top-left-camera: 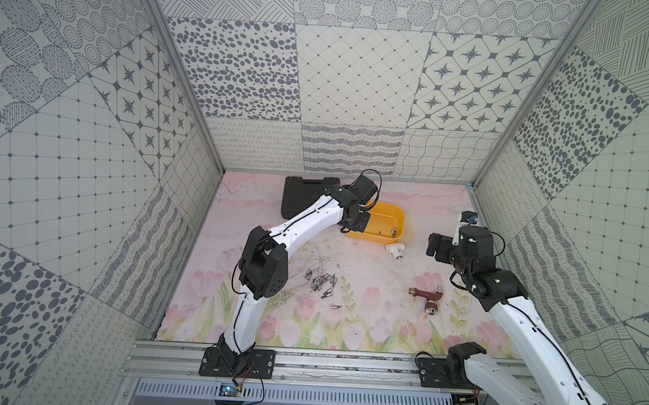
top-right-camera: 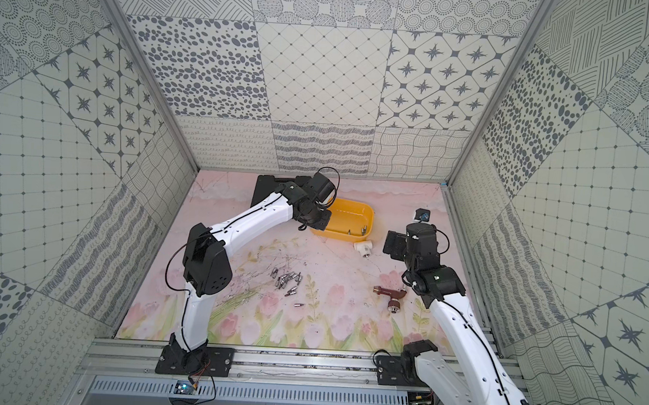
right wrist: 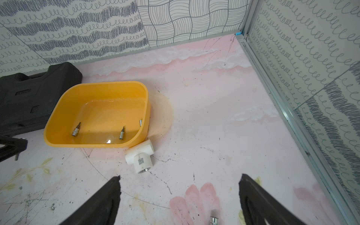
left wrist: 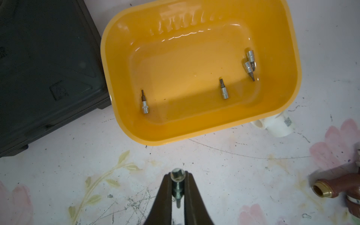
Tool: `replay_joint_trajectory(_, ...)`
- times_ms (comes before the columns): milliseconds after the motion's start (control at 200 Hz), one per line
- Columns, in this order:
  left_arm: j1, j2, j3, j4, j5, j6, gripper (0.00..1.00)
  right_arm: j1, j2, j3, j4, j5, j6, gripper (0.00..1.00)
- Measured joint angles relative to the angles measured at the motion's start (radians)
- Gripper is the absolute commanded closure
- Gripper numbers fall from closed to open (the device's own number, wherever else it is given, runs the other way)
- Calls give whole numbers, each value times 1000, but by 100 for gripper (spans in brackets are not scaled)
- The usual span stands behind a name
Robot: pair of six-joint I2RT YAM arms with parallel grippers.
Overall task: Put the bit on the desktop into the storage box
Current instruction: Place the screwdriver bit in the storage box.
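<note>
Between the pinching fingers of our left claw (left wrist: 178, 176) sits a bit (left wrist: 177, 190), its long axis across the fingers, silver socket end out one side. Straight ahead lies the box (left wrist: 194, 134), its near rim just beyond the claw and its long side across our line. It is glossy yellow and shallow, with four bits inside. Our right claw (right wrist: 180, 176) hangs wide and empty, farther off. Loose bits (top-left-camera: 320, 281) lie on the table (top-left-camera: 385, 328).

glossy yellow plastic storage box (left wrist: 200, 134), shiny metal bit (left wrist: 176, 187)
</note>
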Motion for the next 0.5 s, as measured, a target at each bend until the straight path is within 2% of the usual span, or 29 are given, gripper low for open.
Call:
replay_joint_trajectory(260, 31, 160, 164, 5, 14, -1, 95, 0, -2, 0, 0, -3, 0, 4)
replay_joint_trajectory(500, 48, 277, 257, 9, 24, -5, 95, 0, -4, 0, 0, -5, 0, 3)
